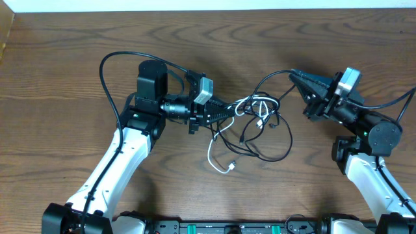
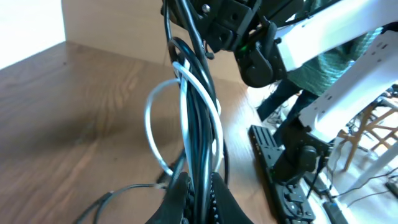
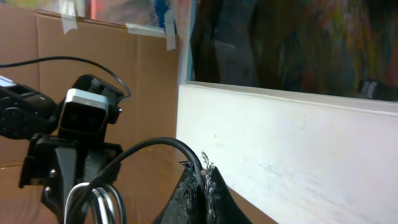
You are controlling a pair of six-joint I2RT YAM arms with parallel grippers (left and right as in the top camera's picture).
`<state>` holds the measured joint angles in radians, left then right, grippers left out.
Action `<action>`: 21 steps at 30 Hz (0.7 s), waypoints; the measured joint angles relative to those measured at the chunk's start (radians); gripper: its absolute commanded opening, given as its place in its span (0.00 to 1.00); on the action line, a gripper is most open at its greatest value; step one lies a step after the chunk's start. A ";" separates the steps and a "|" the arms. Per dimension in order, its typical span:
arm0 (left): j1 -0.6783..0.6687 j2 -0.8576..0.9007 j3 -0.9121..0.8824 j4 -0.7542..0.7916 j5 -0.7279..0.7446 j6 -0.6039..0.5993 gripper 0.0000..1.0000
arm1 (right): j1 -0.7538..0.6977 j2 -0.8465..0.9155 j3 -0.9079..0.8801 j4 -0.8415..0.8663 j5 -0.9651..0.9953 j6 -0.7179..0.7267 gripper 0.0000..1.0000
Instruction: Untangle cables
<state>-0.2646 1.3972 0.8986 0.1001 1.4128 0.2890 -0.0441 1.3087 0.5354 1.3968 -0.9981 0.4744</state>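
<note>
The cables (image 1: 260, 123) hang as a tangle of thin black cords and one white cord in the air above the table's middle. The white cord (image 1: 212, 156) trails toward the front and ends in a small plug (image 1: 231, 168). My left gripper (image 1: 233, 110) is shut on the tangle's left side; in the left wrist view it (image 2: 200, 190) clamps a taut bundle of black cords with white loops (image 2: 184, 99). My right gripper (image 1: 292, 74) is shut on a single black cord (image 1: 265, 79) that arcs up from the tangle. That cord (image 3: 149, 144) curves left from between the right gripper's fingertips (image 3: 203, 177).
The wooden table (image 1: 65, 39) ends at a white wall (image 3: 298, 143) along the back. A thick black arm wire (image 1: 104, 65) loops out left of the left arm. Another arm wire (image 1: 396, 103) curves at the far right. Equipment (image 2: 280, 168) sits beyond the table's front edge.
</note>
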 measured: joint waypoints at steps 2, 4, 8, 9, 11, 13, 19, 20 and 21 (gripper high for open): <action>0.000 0.000 0.000 -0.011 0.004 0.000 0.08 | -0.001 0.000 0.000 0.017 0.002 0.008 0.01; -0.002 0.000 0.000 -0.011 0.006 0.000 0.08 | 0.000 0.000 0.000 0.048 0.006 0.026 0.01; -0.031 0.000 0.000 -0.011 0.000 0.001 0.08 | 0.016 0.000 0.000 0.106 0.017 0.065 0.01; -0.041 0.000 0.000 -0.012 -0.007 0.002 0.08 | 0.022 0.000 0.000 0.108 0.022 0.070 0.01; -0.063 0.000 0.000 -0.012 -0.021 0.005 0.08 | 0.037 0.000 0.000 0.104 0.030 0.075 0.01; -0.084 0.000 0.000 -0.003 -0.036 0.009 0.08 | 0.058 0.000 0.000 0.092 0.034 0.079 0.01; -0.114 0.000 0.000 0.035 -0.059 0.025 0.08 | 0.144 -0.001 0.000 0.021 0.051 0.077 0.01; -0.115 0.000 0.000 0.036 -0.059 0.026 0.08 | 0.151 -0.001 0.000 0.017 0.051 0.077 0.01; -0.116 0.000 0.000 0.036 -0.059 0.026 0.08 | 0.162 -0.001 0.000 0.014 0.053 0.076 0.01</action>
<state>-0.3809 1.3972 0.8986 0.1360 1.3540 0.3145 0.1177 1.3079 0.5358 1.4113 -0.9447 0.5507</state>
